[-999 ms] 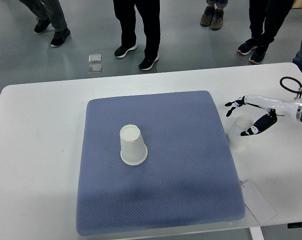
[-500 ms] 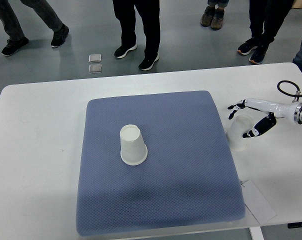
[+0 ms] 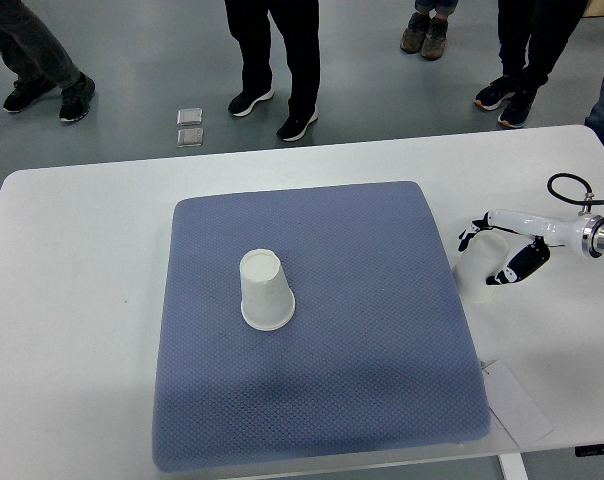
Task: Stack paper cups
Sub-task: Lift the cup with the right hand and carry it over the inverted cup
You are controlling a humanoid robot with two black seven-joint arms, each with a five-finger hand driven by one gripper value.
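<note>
On the white bench (image 3: pixel 82 300), right of the blue quilted mat (image 3: pixel 382 330), the right hand (image 3: pixel 502 250) curls its fingers (image 3: pixel 509 272) around a translucent white paper cup (image 3: pixel 474 278), seemingly gripping it for lifting; the other upturned white paper cup (image 3: pixel 265 292) stands mid-mat, base up, ready to receive it.

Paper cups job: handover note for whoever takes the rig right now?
Right hand: fingers around the white paper cup at the mat's right edge, on the white table; not clearly clamped, cup not lifted.
Left hand: not in view.
Second white paper cup: upside down on the blue padded mat, left of centre, untouched.
Done: nothing stacked.
Left: secure the grasp, lift the right cup, carry it over and stack it with the inverted one.
</note>
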